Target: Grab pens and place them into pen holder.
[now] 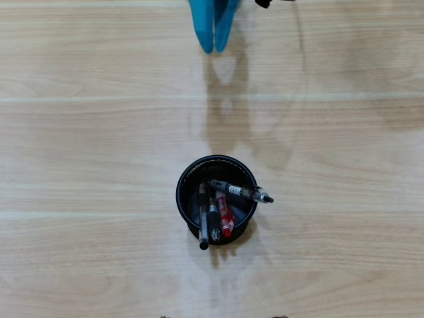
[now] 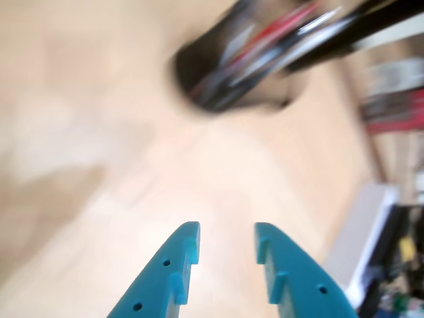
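Seen from overhead, the blue gripper (image 1: 216, 48) hangs at the top edge of the wooden table (image 1: 79, 146), its two fingers pointing down the picture with tips close together and nothing between them, its shadow falling on the boards just below. Well below those tips, nearly straight in line with them, stands the black mesh pen holder (image 1: 183, 184) with all four pens inside: the red pen (image 1: 226, 216) leaning toward the cup's far rim from the gripper, two dark pens, one black pen (image 1: 203, 218) and one grey pen (image 1: 213, 222), beside it on the picture's left, and a clear-barrelled pen (image 1: 242, 191) lying across the rim and poking out to the right. In the wrist view, heavily blurred, the gripper (image 2: 226, 228) enters from the bottom edge with its fingers parted by a clear gap and bare table showing between them; it holds nothing. Ahead of the fingertips and apart from them, the pen holder (image 2: 192, 66) appears as a dark smear with red and dark pens jutting toward the upper right
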### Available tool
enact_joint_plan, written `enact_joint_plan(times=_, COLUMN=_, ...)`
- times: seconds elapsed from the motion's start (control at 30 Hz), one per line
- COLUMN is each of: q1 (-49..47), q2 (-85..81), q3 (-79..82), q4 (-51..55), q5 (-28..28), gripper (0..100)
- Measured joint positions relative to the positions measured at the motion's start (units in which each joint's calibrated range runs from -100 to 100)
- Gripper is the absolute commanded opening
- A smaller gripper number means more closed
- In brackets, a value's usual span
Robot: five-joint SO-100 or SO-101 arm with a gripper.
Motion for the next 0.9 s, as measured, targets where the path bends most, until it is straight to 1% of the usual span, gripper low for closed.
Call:
enact_joint_plan(times=0.07, q1=2.0, q2=-8.5, q3=9.5, q4=5.8, q5=0.7, gripper=19)
enact_joint_plan(times=0.2, q1=2.2, q2=-24.7, q3=30.9, q4=8.1, q5=1.0, gripper=25)
enact_joint_plan(times=0.27, q1=2.8, q2=-33.2, q3=41.0, q4=8.8, q5=1.1, gripper=25)
enact_joint_plan(times=0.37, q1=2.2, q2=-45.5, q3=51.6, q4=7.8, q5=1.9, gripper=20)
enact_joint_plan(times=0.47, q1=1.1, q2=-47.8, q3=53.7, q4=6.5, q5=4.2, gripper=17)
enact_joint_plan(times=0.57, q1=1.6, q2=-47.5, q3=54.5, q4=5.4, q5=5.2, gripper=15)
enact_joint_plan(times=0.7, q1=-0.1, q2=-47.7, q3=55.3, q4=4.6, q5=5.4, gripper=15)
enact_joint_plan(times=0.83, q1=-1.0, q2=-48.8, q3=62.3, q4=0.9, q5=5.7, gripper=15)
enact_joint_plan(times=0.9, q1=-1.3, q2=-48.9, q3=62.4, q4=0.5, q5=5.8, gripper=15)
